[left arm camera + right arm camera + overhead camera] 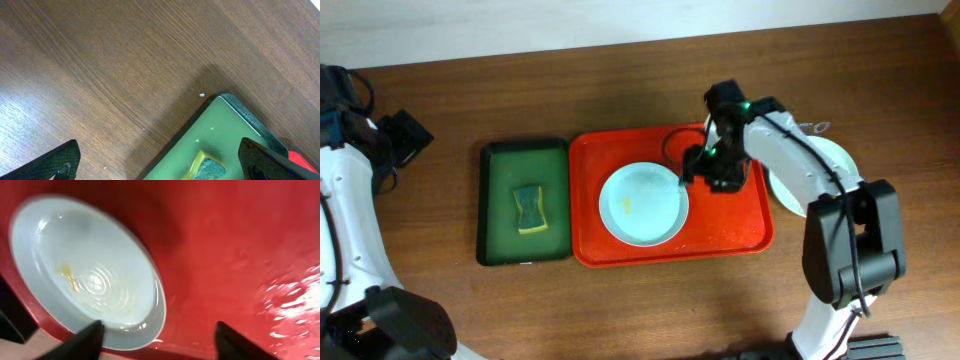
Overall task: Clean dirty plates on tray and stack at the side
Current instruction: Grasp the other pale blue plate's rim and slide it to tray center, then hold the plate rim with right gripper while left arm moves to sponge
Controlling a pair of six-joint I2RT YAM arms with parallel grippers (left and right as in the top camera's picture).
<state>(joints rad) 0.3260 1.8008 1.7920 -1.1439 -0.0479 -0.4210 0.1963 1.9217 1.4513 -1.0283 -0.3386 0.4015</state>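
Note:
One pale mint-blue plate [642, 205] with a yellowish smear lies on the left half of the red tray [745, 225]. My right gripper [702, 170] hovers open and empty just above the tray at the plate's right rim. In the right wrist view the plate [90, 275] fills the left, the wet red tray [240, 255] the right, and the open jaws [160, 340] straddle the plate's edge. A pale plate [835, 160] lies on the table right of the tray, partly hidden by the right arm. My left gripper [405, 135] is open and empty at the far left.
A dark green tray [500, 200] holding a yellow-green sponge [530, 208] lies left of the red tray. The left wrist view shows its corner [225, 125], the sponge [207, 169] and my open left jaws [160, 167] over the wooden table.

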